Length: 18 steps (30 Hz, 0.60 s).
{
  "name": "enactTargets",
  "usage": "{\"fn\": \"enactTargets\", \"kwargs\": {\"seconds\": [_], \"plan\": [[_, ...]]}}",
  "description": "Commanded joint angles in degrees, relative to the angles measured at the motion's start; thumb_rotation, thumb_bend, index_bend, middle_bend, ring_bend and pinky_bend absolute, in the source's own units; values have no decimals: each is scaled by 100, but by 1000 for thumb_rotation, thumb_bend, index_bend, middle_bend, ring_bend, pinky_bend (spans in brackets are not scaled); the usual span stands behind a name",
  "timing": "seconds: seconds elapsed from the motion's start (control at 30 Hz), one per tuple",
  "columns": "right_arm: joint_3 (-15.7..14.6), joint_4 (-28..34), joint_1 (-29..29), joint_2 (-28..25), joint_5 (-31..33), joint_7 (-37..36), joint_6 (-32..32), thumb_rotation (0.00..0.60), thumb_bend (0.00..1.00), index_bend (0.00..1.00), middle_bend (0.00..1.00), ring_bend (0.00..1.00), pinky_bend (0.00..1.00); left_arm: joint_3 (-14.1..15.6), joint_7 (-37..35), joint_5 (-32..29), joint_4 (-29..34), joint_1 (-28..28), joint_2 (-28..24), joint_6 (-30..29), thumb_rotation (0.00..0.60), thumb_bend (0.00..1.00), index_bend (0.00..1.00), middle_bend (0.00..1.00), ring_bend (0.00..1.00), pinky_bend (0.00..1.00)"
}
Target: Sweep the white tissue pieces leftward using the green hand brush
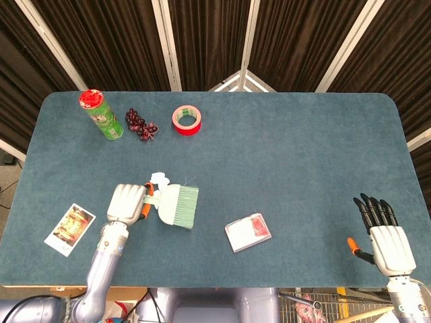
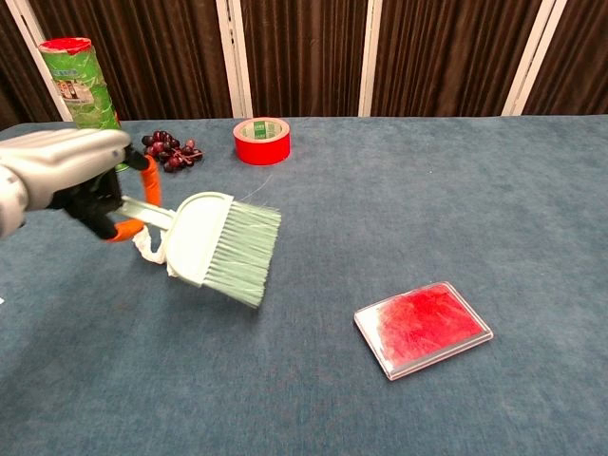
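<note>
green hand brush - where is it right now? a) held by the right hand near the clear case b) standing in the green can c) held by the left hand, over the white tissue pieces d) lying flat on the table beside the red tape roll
c: the left hand grips the handle of the green hand brush, which sits over the white tissue pieces, partly hiding them in both views.
</note>
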<state>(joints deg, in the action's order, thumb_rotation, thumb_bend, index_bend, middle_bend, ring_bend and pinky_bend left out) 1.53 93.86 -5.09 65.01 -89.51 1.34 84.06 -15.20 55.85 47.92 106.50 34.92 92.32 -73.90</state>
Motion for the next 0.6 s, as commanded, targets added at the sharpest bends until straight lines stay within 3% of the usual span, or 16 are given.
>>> {"fn": "enactTargets", "kwargs": {"seconds": [0.03, 0.3, 0.6], "plan": [[13, -2, -10, -7, 14, -19, -12, 600, 322, 0, 0, 0, 2, -250, 296, -474, -449, 424, 262, 173, 600, 725, 738, 1000, 1000, 1000], [15, -20, -12, -7, 57, -108, -44, 600, 322, 0, 0, 0, 1, -179, 408, -1086, -1406, 778, 479, 459, 600, 728, 739, 1000, 1000, 1000], [0, -14, 3, -18, 22, -80, -12, 600, 321, 0, 0, 0, 1, 193, -68, -884, -1416, 365, -442, 362, 600, 730, 752, 1000, 1000, 1000]]}}
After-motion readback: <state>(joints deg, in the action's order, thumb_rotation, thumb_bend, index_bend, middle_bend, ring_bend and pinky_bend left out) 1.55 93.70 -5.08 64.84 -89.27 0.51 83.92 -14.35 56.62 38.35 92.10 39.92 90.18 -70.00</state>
